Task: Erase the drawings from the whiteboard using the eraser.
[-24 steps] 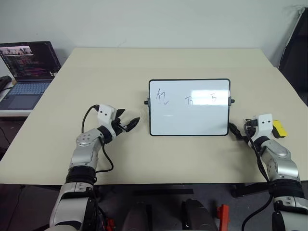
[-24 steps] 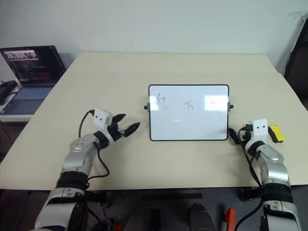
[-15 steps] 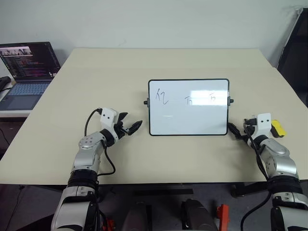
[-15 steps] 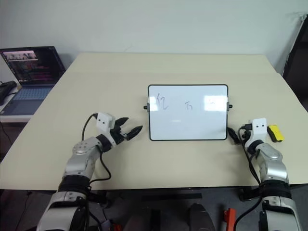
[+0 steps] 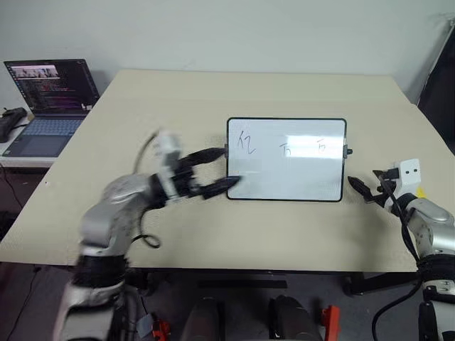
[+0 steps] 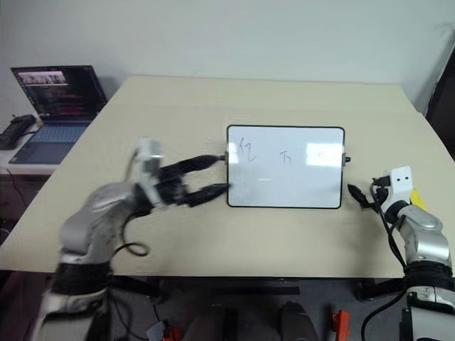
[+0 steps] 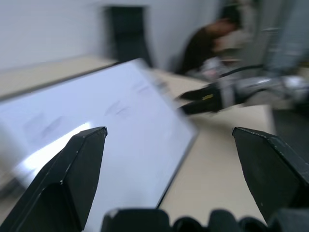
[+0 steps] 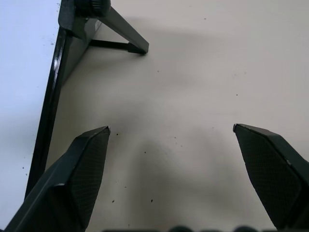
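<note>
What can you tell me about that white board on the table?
The whiteboard is a glossy white rectangle in a thin black frame with rounded corners and a small black knob on each short side. It stands tilted on black legs on the beige table. Three dark drawings sit along its top, the left one largest. The left gripper reaches its left edge, jaws open.

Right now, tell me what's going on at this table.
A two-armed robot is set to wipe a whiteboard that stands propped on the table. The three drawings along its top are unerased. The left gripper is open at the board's left edge, holding nothing. The right gripper is open beside the board's right edge, also empty. The yellow eraser lies on the table, mostly hidden behind the right wrist, not picked up.
</note>
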Tool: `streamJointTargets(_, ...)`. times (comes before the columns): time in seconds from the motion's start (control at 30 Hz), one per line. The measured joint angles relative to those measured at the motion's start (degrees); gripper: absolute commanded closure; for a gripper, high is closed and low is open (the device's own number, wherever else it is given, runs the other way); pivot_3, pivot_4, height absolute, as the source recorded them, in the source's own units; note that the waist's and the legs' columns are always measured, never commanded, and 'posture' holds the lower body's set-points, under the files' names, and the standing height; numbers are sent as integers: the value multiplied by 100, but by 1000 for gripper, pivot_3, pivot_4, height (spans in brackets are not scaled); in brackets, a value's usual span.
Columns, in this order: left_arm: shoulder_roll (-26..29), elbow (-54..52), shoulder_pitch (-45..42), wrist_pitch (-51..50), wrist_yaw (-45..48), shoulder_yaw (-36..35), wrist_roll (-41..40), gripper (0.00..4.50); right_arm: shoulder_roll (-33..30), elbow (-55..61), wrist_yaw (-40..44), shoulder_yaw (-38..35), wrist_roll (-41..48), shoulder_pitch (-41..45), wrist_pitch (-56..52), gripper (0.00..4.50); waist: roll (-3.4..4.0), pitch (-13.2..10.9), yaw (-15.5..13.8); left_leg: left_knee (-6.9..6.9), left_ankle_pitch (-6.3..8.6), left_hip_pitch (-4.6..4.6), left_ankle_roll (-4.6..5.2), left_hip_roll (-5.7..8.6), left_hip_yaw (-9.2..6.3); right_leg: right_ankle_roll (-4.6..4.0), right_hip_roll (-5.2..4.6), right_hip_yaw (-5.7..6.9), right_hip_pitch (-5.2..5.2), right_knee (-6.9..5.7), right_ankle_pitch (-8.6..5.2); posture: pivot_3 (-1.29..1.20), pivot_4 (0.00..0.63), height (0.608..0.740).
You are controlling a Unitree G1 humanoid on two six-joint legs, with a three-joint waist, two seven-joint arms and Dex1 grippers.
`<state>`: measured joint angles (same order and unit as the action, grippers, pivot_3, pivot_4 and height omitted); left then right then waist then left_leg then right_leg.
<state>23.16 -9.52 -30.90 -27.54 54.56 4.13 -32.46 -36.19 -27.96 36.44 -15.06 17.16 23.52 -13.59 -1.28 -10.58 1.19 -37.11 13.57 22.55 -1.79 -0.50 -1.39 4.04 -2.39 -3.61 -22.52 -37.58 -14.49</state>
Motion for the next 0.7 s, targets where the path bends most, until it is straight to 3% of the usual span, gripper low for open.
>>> streamJointTargets(0.37, -1783, 1651, -497, 909, -36, 1280, 985, 0, -896, -1010, 234, -466, -5, 217, -47, 24, 6, 1, 175, 17, 9, -13, 15, -9, 6, -7, 14, -12, 17, 47, -3, 0, 150, 740)
streamJointTargets(0.7, -1876, 1655, -506, 1033, 97, 1400, 1103, 0, -1091, -2500, 636, -280, -276, 900, 239, 24, 9, 2, 189, 17, 9, -13, 16, -8, 6, -5, 12, -14, 19, 50, -2, 0, 150, 740)
